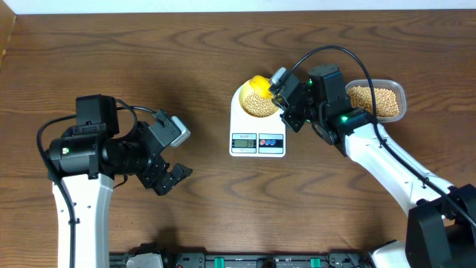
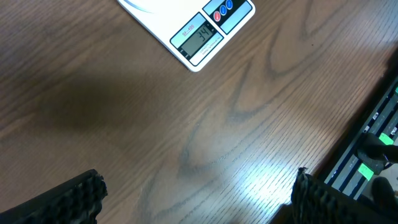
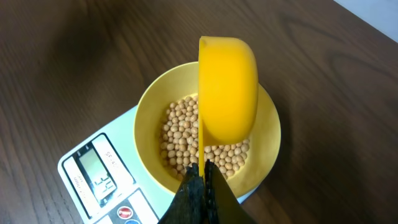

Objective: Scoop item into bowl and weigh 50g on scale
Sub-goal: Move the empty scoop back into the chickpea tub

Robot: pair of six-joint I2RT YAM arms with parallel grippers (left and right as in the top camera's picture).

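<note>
The left arm is bent well to the left of the scale (image 1: 256, 141), its forearm angled toward the scale's near corner. The left gripper (image 1: 175, 179) hangs well above the wooden table (image 1: 149, 59) with its jaws spread wide and nothing between them. The left wrist view shows only bare wood between the two dark fingertips (image 2: 81, 194).

The white scale lies flat on the table and its display appears to read 34. The bowl (image 3: 146, 118) sits on the far part of the scale, behind the display and buttons, with a layer of beans (image 3: 180, 137) in its bottom.

A yellow scoop (image 3: 227, 87) hangs over the bowl, turned on its side with its rounded back toward the right wrist camera. The right gripper (image 1: 281, 100) is clamped on the scoop's handle. Its arm reaches in from the right of the scale, with the wrist rolled over.

Right of the scale, behind that wrist, a clear tub (image 1: 398, 89) holds more beans.
</note>
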